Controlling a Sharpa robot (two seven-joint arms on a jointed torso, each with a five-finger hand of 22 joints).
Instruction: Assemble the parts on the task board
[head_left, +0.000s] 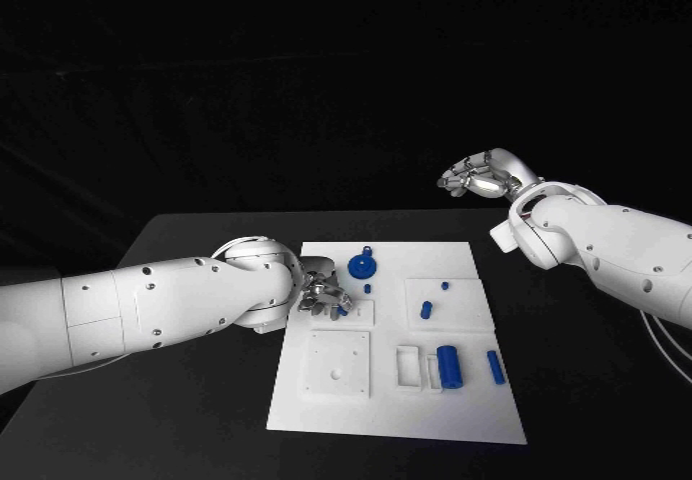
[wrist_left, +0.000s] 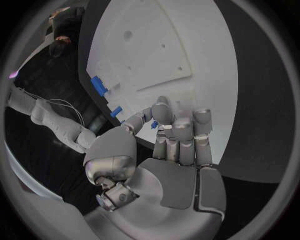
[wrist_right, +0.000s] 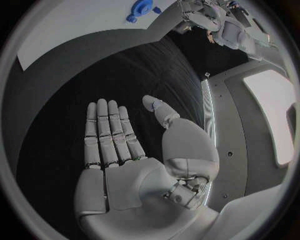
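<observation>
Left hand (head_left: 323, 294) over the task board (head_left: 469, 405), fingers pinching a small blue part (wrist_left: 154, 124), right hand (wrist_right: 134, 165) raised beyond the worktop, flat, released

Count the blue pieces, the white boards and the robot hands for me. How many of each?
Blue pieces: 7 that I can make out, one at the left hand
White board: 1
Robot hands: 2, the left hand and the right hand
Total: 10
</observation>
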